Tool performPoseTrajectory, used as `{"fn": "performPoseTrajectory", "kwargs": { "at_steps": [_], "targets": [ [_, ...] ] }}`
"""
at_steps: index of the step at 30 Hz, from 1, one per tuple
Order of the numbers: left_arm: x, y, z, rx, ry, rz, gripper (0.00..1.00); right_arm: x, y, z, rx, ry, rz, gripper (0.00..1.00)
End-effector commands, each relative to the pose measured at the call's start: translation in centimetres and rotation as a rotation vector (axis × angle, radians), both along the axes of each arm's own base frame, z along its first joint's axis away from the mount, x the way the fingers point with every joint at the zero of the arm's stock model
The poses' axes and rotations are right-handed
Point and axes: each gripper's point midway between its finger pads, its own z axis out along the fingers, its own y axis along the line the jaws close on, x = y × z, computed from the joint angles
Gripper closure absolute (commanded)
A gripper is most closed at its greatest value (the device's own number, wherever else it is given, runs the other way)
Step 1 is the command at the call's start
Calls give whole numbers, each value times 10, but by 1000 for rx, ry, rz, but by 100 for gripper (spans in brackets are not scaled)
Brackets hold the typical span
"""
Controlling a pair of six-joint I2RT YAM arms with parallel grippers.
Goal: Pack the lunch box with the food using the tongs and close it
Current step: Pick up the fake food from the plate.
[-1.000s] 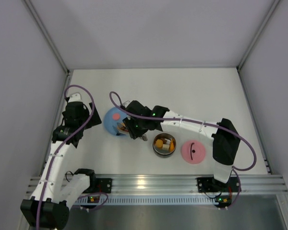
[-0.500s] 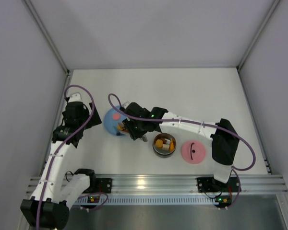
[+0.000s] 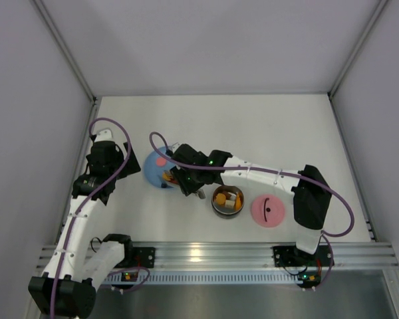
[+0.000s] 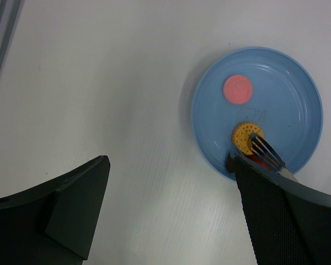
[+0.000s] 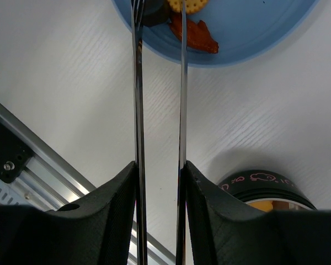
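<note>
My right gripper (image 5: 160, 182) is shut on the tongs (image 5: 137, 88), whose two arms reach forward over the blue plate (image 5: 254, 27). Their tips straddle a dark brown piece (image 5: 154, 14); a yellow cracker (image 5: 187, 4) and an orange strip (image 5: 196, 33) lie beside it. A pink piece (image 4: 238, 89) rests farther back on the plate (image 4: 298, 105). The steel lunch box (image 3: 227, 199) stands just right of the plate and holds orange and white food. Its pink lid (image 3: 268, 211) lies flat to its right. My left gripper (image 4: 171, 221) hangs open and empty left of the plate.
An aluminium rail (image 3: 206, 252) runs along the near edge of the table. Grey walls enclose the white tabletop (image 3: 253, 126) on three sides. The right arm (image 3: 266, 174) stretches across above the lunch box.
My right gripper has crept a little toward the near edge of the table with the tongs. The left arm has stayed still.
</note>
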Motion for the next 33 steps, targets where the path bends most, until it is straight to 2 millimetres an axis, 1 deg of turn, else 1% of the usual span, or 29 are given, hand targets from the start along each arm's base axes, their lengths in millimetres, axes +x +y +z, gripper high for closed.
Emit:
{"fn": "performPoseTrajectory", "kwargs": {
  "at_steps": [1,3,8,22,27,33],
  "targets": [
    [2,-1,1,5,-15,-10,1,-9,-6,13,6,-23,9,63],
    [2,-1,1,4,-15,-8,1,-9,-7,11,-1,-20,9,63],
    [2,-1,1,6,-13,-9,1,-10,-7,11,1,-18,11,62],
    [2,0,1,7,-13,-8,1,-14,-4,20,25,-21,26,62],
    [2,0,1,7,-12,-8,1,-16,-2,28,41,-23,32,62],
    [2,0,1,7,-13,-8,1,-18,-2,27,39,-20,39,62]
  ]
}}
